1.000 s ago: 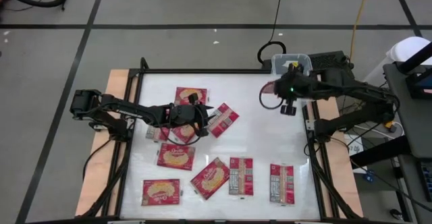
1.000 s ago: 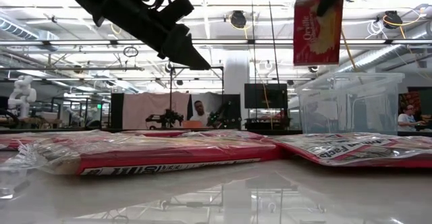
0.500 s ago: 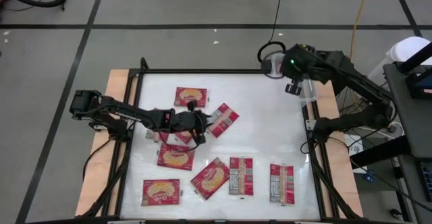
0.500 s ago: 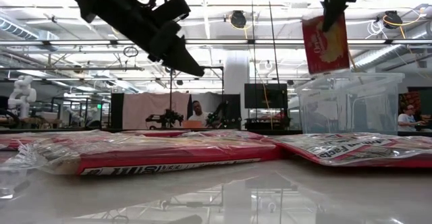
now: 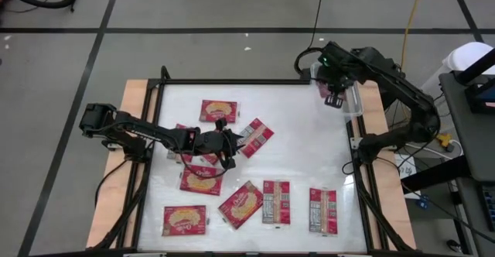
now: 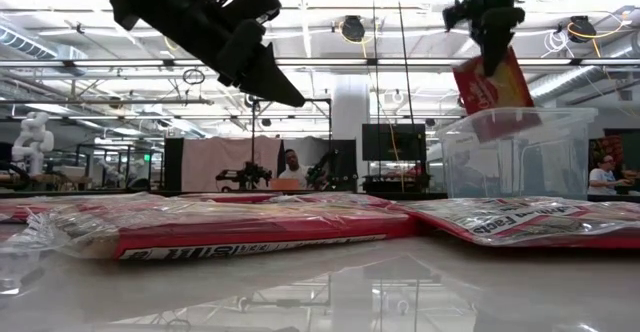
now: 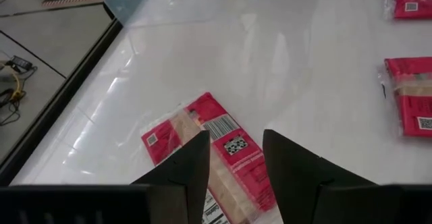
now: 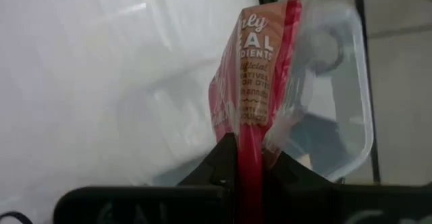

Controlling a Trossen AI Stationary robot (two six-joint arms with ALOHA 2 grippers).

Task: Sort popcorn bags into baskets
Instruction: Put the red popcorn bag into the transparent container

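Observation:
Several red popcorn bags lie flat on the white table, among them one [image 5: 255, 137] by my left gripper and one [image 5: 218, 110] farther back. My left gripper [image 5: 232, 142] hovers open above the table; in its wrist view a bag [image 7: 196, 133] lies just ahead of and below the fingers. My right gripper [image 6: 493, 57] is shut on another popcorn bag [image 6: 492, 90] over the clear basket [image 6: 540, 152] at the table's far right corner. My right gripper pinches the bag's upper edge [image 8: 248, 133] between its two fingers, which come from above and point steeply down. The bag hangs tilted below the fingers, clear of the table. Its lower end [image 6: 505, 127] is below the basket's rim, seen through the clear wall.
More bags lie along the near side [image 5: 184, 220], [image 5: 240, 204], [image 5: 276, 202], [image 5: 322, 210] and under my left arm [image 5: 201, 181]. The table's dark frame and wooden side strips [image 5: 135, 118] bound the white top. A wide bare stretch [image 5: 302, 149] lies between the bags and the basket.
My right gripper has carried its bag toward the table's far right corner and down, turning as it went. The bag, first hanging upright left of the basket, now hangs tilted with its lower end inside the basket's rim.

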